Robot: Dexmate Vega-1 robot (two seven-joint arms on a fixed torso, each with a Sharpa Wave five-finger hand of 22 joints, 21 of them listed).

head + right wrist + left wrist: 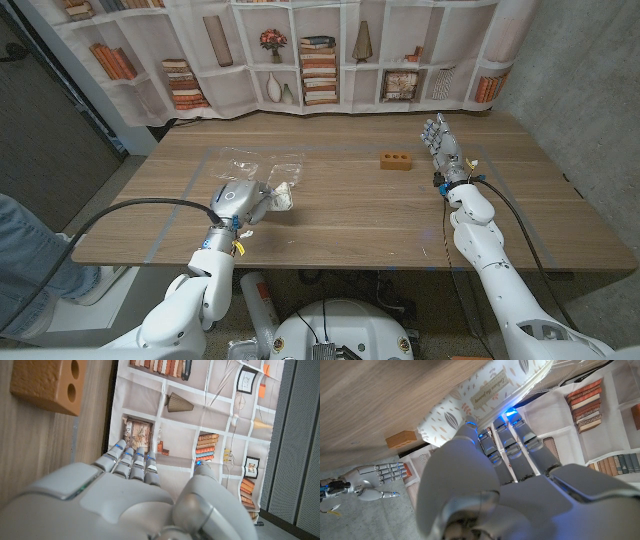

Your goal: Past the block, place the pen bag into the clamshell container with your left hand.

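Left hand (243, 203) at the near-left of the desk (340, 215) — fingers closed around the pen bag (281, 199), a white pouch with a leaf print. The left wrist view shows the fingertips (506, 426) pressed against the pen bag's fabric. The bag's free end sticks out to the right of the hand, low over the desk.

Clamshell container (258, 166) — clear plastic, lying on the desk just beyond the left hand, toward the far side.

Block (395, 160) — brown, with three holes, on the desk right of centre, well apart from the bag.

Right hand (441, 140) holds nothing, fingers straight and side by side, pointing to the far edge, just right of the block.
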